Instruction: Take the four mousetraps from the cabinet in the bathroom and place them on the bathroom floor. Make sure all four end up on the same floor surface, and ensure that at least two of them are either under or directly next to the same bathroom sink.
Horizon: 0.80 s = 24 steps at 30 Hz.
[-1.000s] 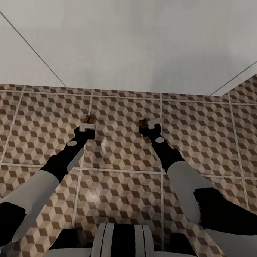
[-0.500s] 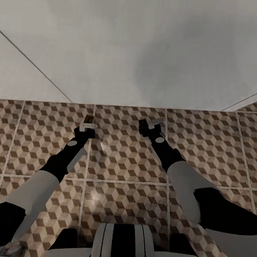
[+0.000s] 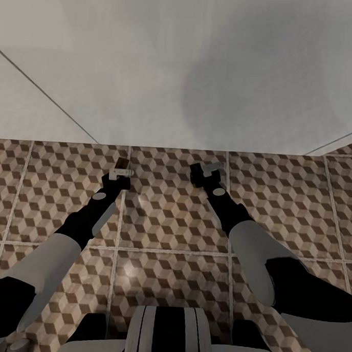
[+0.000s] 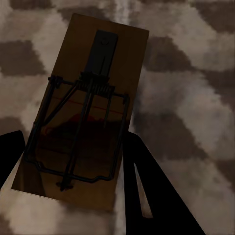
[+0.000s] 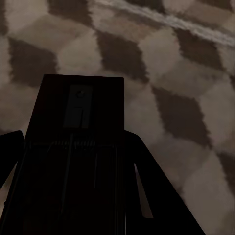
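We hold two mousetraps, one per gripper, both above bathroom floor (image 3: 169, 222).
Left mousetrap (image 4: 81, 117): brown board, wire spring facing wrist camera, clamped between fingers (image 4: 147, 191) of left gripper (image 3: 120, 174).
Right mousetrap (image 5: 73, 147): dark, in shadow, clamped in right gripper (image 3: 204, 173).
Both arms reach forward, grippers well apart, near base of pale cabinet (image 3: 175, 68).
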Motion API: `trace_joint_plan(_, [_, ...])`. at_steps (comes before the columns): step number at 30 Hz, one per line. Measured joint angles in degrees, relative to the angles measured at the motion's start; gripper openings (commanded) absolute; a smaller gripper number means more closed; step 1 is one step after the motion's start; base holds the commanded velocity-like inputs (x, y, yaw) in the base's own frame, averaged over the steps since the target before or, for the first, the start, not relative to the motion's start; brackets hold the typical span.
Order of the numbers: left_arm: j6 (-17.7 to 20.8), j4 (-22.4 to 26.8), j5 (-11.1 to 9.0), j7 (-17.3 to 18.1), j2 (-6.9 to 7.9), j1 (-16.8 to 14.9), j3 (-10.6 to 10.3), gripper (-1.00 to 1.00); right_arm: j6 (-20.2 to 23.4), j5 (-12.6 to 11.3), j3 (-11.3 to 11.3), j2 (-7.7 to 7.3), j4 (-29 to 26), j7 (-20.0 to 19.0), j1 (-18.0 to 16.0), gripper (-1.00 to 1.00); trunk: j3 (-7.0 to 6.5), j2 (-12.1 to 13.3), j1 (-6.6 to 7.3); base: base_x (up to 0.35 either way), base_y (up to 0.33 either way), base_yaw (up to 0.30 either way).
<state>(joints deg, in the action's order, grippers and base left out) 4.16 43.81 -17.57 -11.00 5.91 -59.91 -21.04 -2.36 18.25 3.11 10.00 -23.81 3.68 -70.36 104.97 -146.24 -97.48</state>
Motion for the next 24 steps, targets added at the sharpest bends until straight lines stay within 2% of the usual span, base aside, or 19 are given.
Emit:
trace_joint_plan(10, [0.1, 0.2, 0.0, 0.0, -0.12, 0.0, 0.0, -1.0, 0.0, 0.1, 0.0, 0.0, 0.0, 0.0, 0.0, -1.0, 0.0, 0.0, 0.0, 0.009, 0.0, 0.0])
trace_joint_plan(17, [0.1, 0.3, 0.0, 0.0, -0.21, 0.0, 0.0, -1.0, 0.0, 0.1, 0.0, 0.0, 0.0, 0.0, 0.0, -1.0, 0.0, 0.0, 0.02, 0.128, 0.0, 0.0])
trace_joint_plan(24, [0.1, 0.3, 0.0, 0.0, -0.21, 0.0, 0.0, -1.0, 0.0, 0.1, 0.0, 0.0, 0.0, 0.0, 0.0, -1.0, 0.0, 0.0, 0.0, 0.029, 0.0, 0.0])
